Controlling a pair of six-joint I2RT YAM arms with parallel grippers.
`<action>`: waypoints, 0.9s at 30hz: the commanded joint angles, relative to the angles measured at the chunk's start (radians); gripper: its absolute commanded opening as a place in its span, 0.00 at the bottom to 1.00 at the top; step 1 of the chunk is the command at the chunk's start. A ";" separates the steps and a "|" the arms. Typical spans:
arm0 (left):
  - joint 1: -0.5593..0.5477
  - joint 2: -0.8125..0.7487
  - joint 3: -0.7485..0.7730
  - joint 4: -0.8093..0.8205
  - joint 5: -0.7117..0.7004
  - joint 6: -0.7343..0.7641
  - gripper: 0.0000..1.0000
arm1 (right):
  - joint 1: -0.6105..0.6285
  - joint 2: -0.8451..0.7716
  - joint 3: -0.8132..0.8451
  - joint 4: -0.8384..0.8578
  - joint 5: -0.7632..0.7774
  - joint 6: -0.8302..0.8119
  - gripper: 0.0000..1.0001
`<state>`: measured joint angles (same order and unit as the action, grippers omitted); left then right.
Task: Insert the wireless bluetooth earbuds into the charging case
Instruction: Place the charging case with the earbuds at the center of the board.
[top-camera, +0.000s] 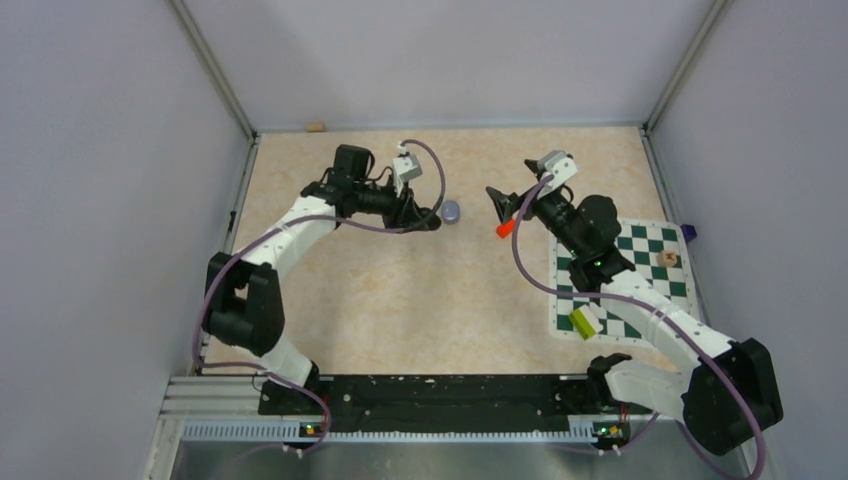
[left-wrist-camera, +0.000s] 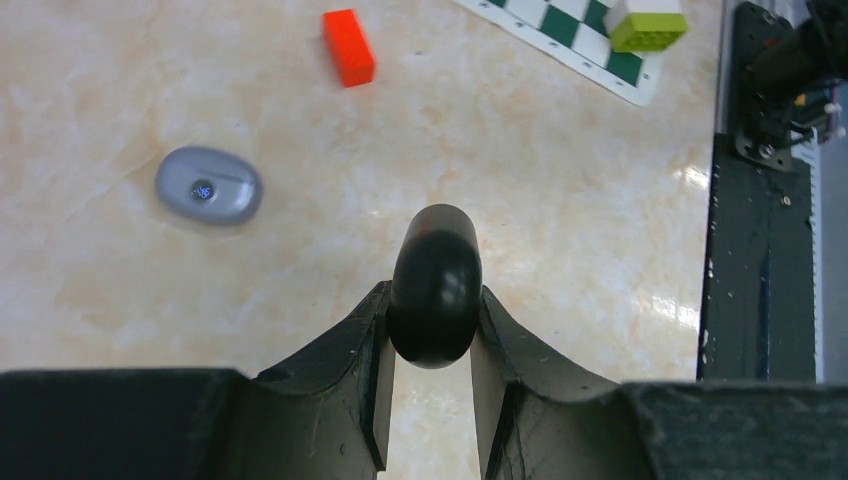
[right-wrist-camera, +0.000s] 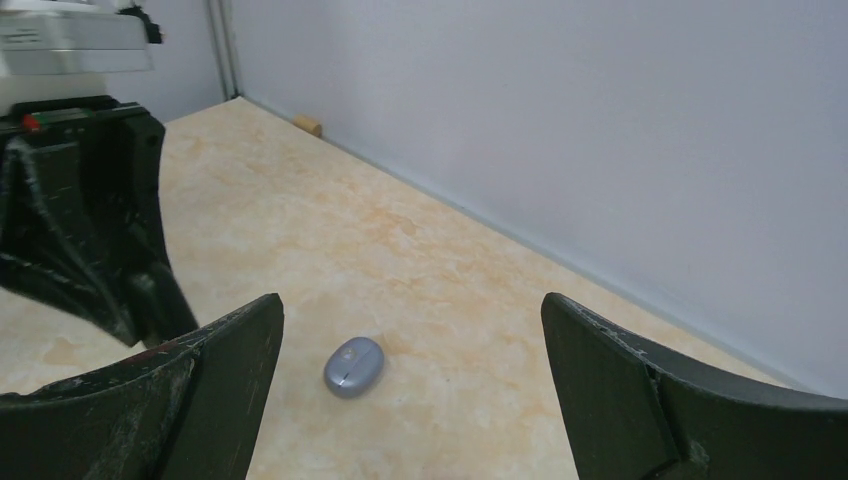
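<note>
While L gripper (left-wrist-camera: 434, 302) clamps black case (left-wrist-camera: 434, 255), long axis pointing fwd, R gripper (right-wrist-camera: 410, 305) gapes wide.

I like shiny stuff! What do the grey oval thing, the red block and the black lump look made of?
Grey oval thing: likely smooth plastic, soft sheen.
Red block: probably plastic, flat even colour.
Black lump: glossy plastic, it seems; light glints on it.

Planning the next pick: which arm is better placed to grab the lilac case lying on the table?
Right. The right gripper is open, empty and facing the lilac case; the left gripper is shut on a black rounded object.
</note>
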<state>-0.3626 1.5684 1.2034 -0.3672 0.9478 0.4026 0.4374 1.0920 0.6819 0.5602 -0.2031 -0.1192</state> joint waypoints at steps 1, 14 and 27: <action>0.090 0.112 0.118 -0.006 -0.009 -0.158 0.00 | -0.013 -0.020 0.007 0.027 0.050 0.013 0.99; 0.189 0.273 0.182 0.052 -0.016 -0.358 0.00 | -0.020 -0.014 0.002 0.028 0.032 0.012 0.99; 0.221 0.440 0.252 0.112 -0.040 -0.582 0.00 | -0.027 -0.012 -0.006 0.037 0.018 0.003 0.99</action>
<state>-0.1410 1.9820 1.4048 -0.2886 0.9443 -0.1101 0.4221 1.0904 0.6804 0.5602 -0.1764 -0.1200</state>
